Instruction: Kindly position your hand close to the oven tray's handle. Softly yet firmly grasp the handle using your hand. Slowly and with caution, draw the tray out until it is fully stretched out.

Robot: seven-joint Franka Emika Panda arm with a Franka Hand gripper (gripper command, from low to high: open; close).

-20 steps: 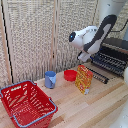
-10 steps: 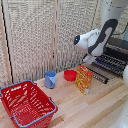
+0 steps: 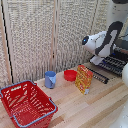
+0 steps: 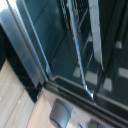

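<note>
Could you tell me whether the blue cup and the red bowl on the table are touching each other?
Apart. The exterior view shows a strip of bare wood between the blue cup and the red bowl.

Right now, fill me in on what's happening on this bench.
A white robot arm is reaching toward the oven at the exterior view's right, where the tray of dark bars sticks out over the open door. Its end effector is visible just above the tray in the exterior view, but the wrist view shows only the dark glass and metal bars up close, so no grasp can be confirmed. A red basket, blue cup, red bowl and orange box sit untouched on the wooden table.
</note>
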